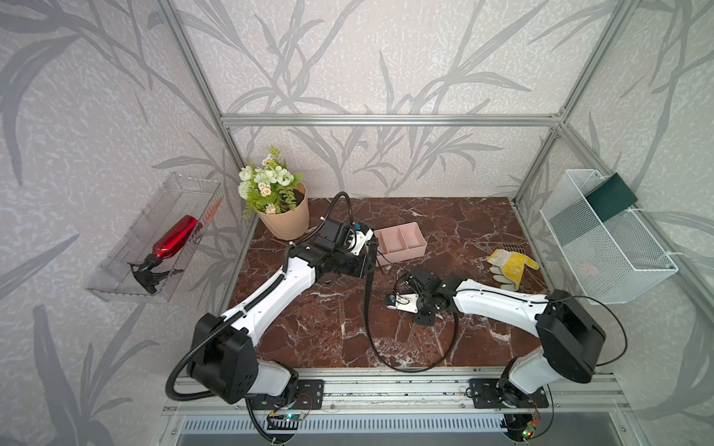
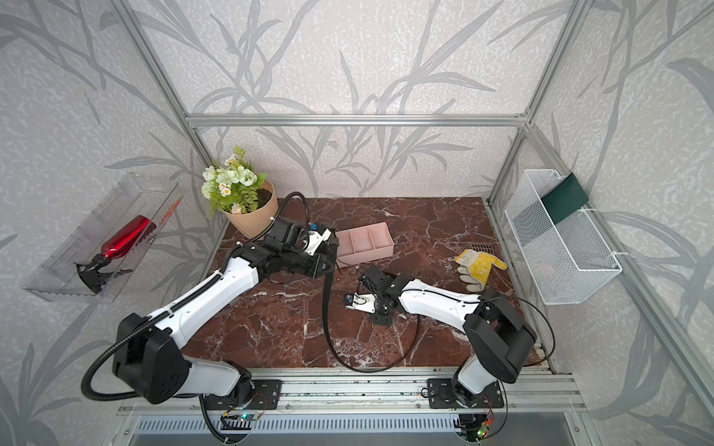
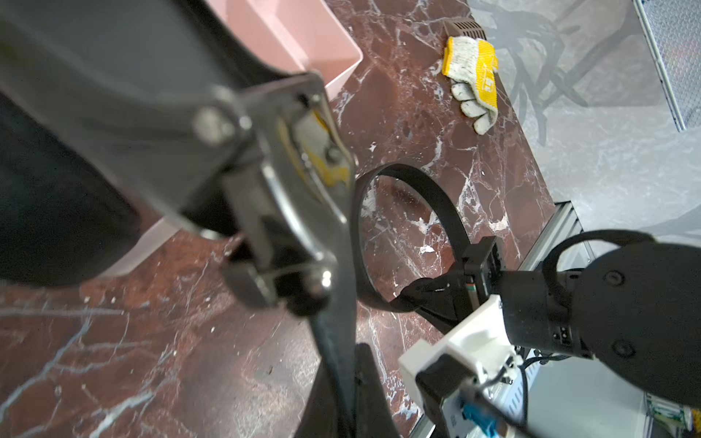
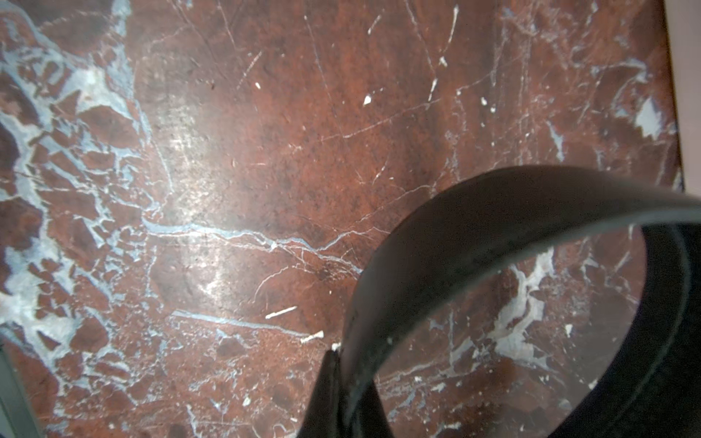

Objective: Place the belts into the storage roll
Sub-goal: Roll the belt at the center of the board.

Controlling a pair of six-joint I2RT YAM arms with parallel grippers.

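Note:
One black belt [image 1: 366, 309] [image 2: 324, 309] is strung between both grippers. From my left gripper [image 1: 373, 247] [image 2: 332, 247] it drops to the table, sweeps along the front edge and curls up to my right gripper [image 1: 423, 319] [image 2: 380, 318]. In the left wrist view the metal buckle [image 3: 296, 170] fills the foreground. My left gripper [image 3: 349, 398] is shut on the strap just behind it. My right gripper [image 4: 345, 390] is shut on the strap's far part, which arcs into a loop [image 4: 493, 212]. The pink storage roll [image 1: 405, 253] [image 2: 367, 256] [image 3: 341, 76] sits right beside the left gripper, partly hidden by that arm.
A peach flowerpot [image 1: 286, 224] stands at the back left. A yellow-and-white glove [image 1: 510, 266] lies at the right by a floor grille [image 1: 512, 247]. A white mesh basket [image 1: 602, 239] hangs on the right wall, a clear bin with a red spray bottle [image 1: 170, 239] on the left.

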